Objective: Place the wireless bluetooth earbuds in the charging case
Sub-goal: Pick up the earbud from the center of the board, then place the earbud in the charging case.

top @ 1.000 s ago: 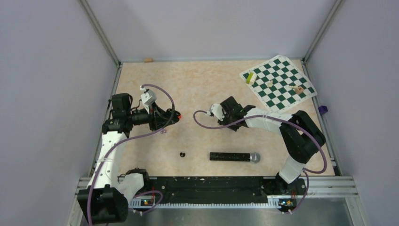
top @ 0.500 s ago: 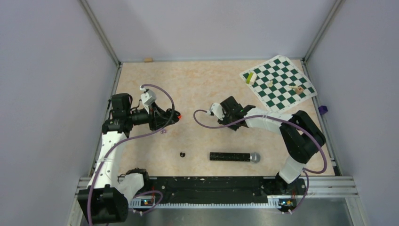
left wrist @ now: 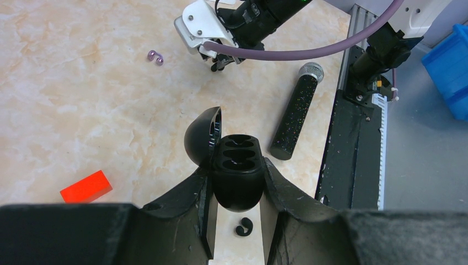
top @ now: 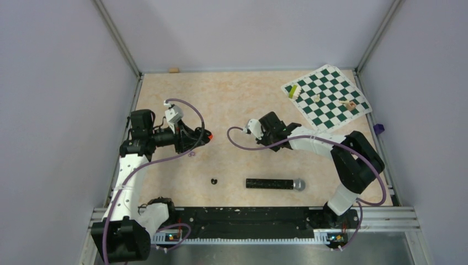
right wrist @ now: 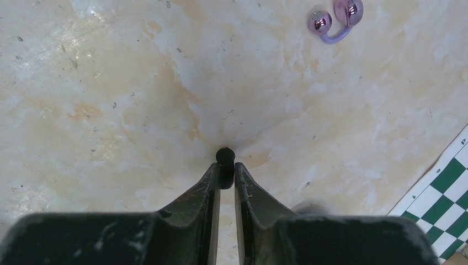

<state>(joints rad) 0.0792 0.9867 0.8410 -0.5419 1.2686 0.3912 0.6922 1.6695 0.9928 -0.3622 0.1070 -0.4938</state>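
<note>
- Right gripper (right wrist: pixel 224 172) has pinched in since a second ago; its fingers are now almost together on the first earbud (right wrist: pixel 224 155), caught right at their tips.
- Left gripper (left wrist: pixel 237 165) is clamped tight around the charging case (left wrist: pixel 238 193), lid (left wrist: pixel 201 136) flipped open, both sockets showing.
- Second earbud (left wrist: pixel 243 227) lies loose on the table (top: pixel 221 99), near the microphone (left wrist: pixel 294 116).
- Red block (left wrist: pixel 86 186) sits off to one side, and the purple rings (right wrist: pixel 335 19) lie beyond the right gripper.
</note>
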